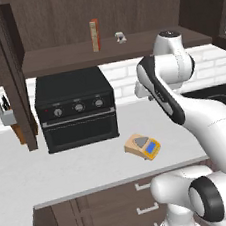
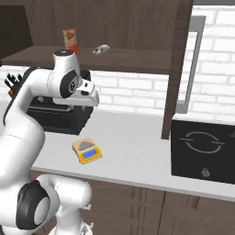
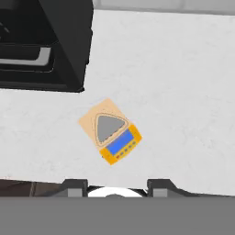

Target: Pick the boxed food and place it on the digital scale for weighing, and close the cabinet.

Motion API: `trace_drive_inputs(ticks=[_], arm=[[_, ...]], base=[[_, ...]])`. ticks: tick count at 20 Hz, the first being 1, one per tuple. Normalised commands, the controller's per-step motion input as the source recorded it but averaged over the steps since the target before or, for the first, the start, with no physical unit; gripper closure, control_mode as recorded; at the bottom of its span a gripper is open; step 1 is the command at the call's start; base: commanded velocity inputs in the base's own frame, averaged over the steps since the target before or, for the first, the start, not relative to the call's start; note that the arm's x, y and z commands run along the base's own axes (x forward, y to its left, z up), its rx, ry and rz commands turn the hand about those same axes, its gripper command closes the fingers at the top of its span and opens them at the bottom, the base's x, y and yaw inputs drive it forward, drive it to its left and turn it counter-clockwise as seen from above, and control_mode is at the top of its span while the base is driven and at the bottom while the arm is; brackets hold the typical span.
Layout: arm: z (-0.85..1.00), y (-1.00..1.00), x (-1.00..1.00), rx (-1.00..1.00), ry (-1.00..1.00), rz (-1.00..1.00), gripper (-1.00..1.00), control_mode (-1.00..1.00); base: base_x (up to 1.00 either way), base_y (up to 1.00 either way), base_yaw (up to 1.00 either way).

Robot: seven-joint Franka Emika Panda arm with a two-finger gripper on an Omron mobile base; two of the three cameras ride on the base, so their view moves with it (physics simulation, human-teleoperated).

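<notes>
A pale, speckled grey counter [image 1: 81, 162] runs along a white brick wall [image 2: 137, 94], with dark wood drawers [image 1: 122, 209] beneath it. On the counter sits a black toaster oven [image 1: 77, 109], and just in front of it, a little toward the cooktop, lies the digital scale [image 1: 142, 147], yellow-orange with a grey plate and blue display, nothing on it. A black cooktop [image 2: 202, 151] is set into the counter at the far right. Above, the cabinet [image 1: 14, 72] stands open, its door swung out with the long silver handle [image 2: 190, 64] showing. On its lower shelf the boxed food [image 1: 95, 35] stands upright, and a small white-grey object [image 1: 120, 37] lies near it, apart from it. A knife block [image 2: 11, 85] sits at the left end by the wall. The gripper [image 3: 114, 186] hangs above the counter looking straight down at the scale; its fingertips [image 3: 75, 186] stand spread apart, with nothing held between them.
</notes>
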Motion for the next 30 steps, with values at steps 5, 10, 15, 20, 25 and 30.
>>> trace_drive_inputs(ticks=[5, 10, 15, 20, 25, 30], arm=[[0.0, 0.02, -0.29, -0.01, -0.09, 0.0, -1.0, -1.0], [0.01, 0.23, -0.6, -0.07, -0.5, 0.0, -1.0, -1.0], [0.42, 0.27, -0.31, 0.0, -0.6, -0.05, -1.0, -1.0], [0.84, 0.26, 0.09, 0.06, -0.43, -0.11, -1.0, -1.0], [1.0, 0.27, 0.25, 0.09, -0.33, -0.05, -1.0, -1.0], [0.93, 0.37, 0.38, 0.11, -0.28, -0.02, -1.0, -1.0]], base=[[0.0, 0.0, 0.0], [0.0, 0.0, 0.0], [0.0, 0.0, 0.0], [0.0, 0.0, 0.0], [0.0, 0.0, 0.0], [0.0, 0.0, 0.0]])
